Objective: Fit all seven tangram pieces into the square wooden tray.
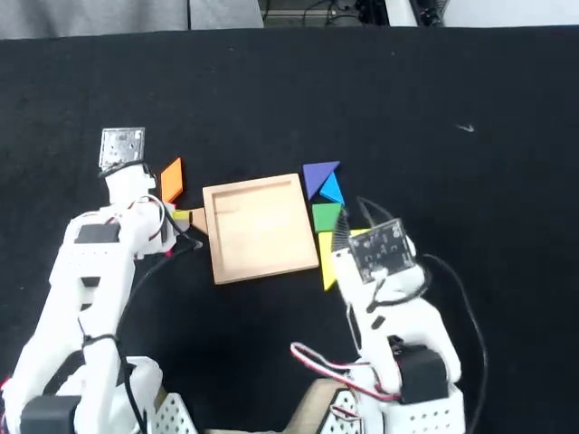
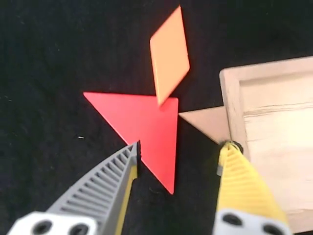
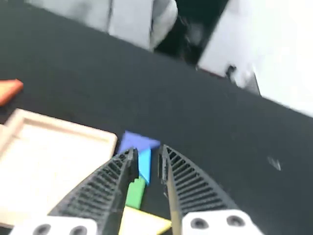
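Observation:
The square wooden tray (image 1: 258,228) lies in the middle with nothing in it. Left of it my left gripper (image 2: 181,145) hangs open over a red triangle (image 2: 142,125), its grey finger (image 2: 115,178) on one side and its yellow finger (image 2: 239,178) by the tray wall (image 2: 232,105). An orange parallelogram (image 2: 169,55) touches the red triangle, and a tan triangle (image 2: 208,122) points at it. Right of the tray lie a purple triangle (image 1: 318,173), a light blue triangle (image 1: 333,191), a green square (image 1: 325,217) and a yellow triangle (image 1: 327,258). My right gripper (image 3: 146,152) hovers narrowly open above the light blue triangle (image 3: 145,164).
Black cloth covers the table, with wide free room behind and right of the pieces. The arm bases and their cables (image 1: 335,366) stand at the near edge. Grey and white room fittings (image 3: 146,19) show beyond the table's far edge.

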